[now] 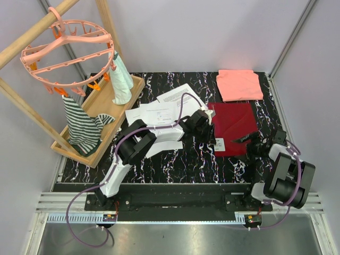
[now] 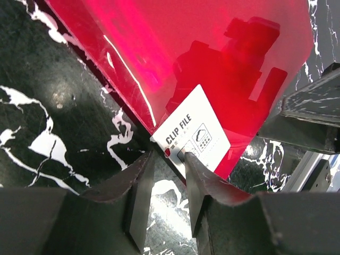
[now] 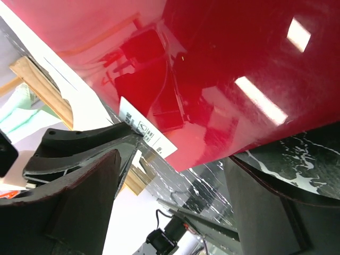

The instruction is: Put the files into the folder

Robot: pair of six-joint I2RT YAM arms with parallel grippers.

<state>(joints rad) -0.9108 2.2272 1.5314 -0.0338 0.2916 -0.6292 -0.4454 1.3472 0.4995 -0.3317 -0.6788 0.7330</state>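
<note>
The left arm (image 1: 159, 135) lay right across the files (image 1: 154, 112), hiding the near part of the sheets, and from above their print was far too small to read. The left gripper (image 1: 213, 137) covered part of the folder's (image 1: 236, 122) left edge.

In the left wrist view the folder ran off the top edge. The fine print under "CLIP FILE" on the label (image 2: 194, 133) was unreadable. Whether the fingers (image 2: 139, 186) touched that edge could not be told.

From the right wrist, the folder was cut by the top and right edges, the left gripper reached the label's left edge, and the wooden rack (image 3: 40, 79) behind was a blur.
</note>
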